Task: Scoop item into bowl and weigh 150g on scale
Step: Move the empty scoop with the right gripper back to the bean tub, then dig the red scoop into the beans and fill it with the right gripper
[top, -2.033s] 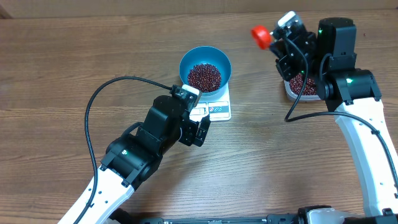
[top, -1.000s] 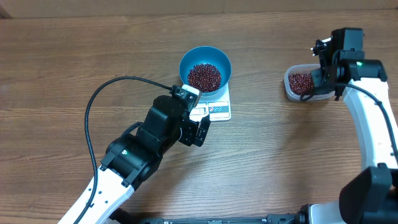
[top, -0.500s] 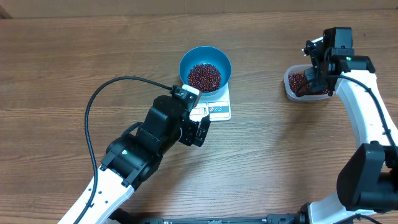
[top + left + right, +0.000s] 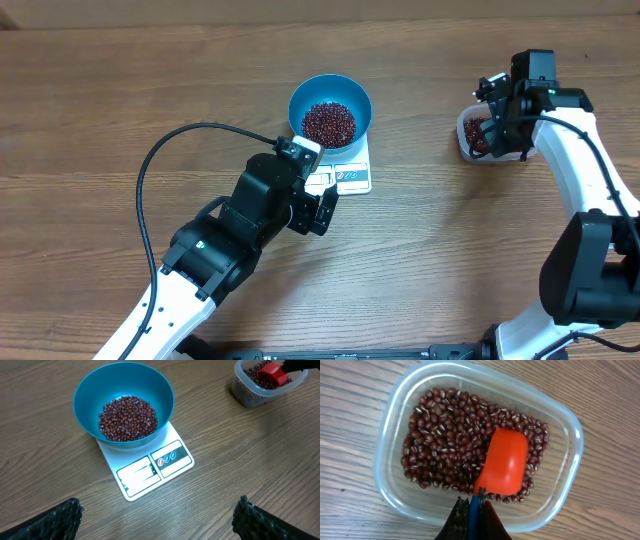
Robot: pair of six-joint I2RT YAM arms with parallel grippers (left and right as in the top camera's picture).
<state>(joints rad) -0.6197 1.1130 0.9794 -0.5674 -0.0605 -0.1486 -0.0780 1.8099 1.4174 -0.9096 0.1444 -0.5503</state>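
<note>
A brown wooden surface [image 4: 90, 90] fills the scene. The left gripper [image 4: 157, 525] hangs released, its fingers spread wide, just near of the white scale [image 4: 150, 467] at centre. On the far part of the scale sits the blue bowl [image 4: 95, 390], holding a heap of red-brown beans [image 4: 127, 417]. Well apart, at far right, stands a clear plastic tub [image 4: 390, 475] with more beans. The right gripper [image 4: 472, 517] is clenched on the handle of a red scoop [image 4: 505, 462], whose cup lies on the tub's beans.
</note>
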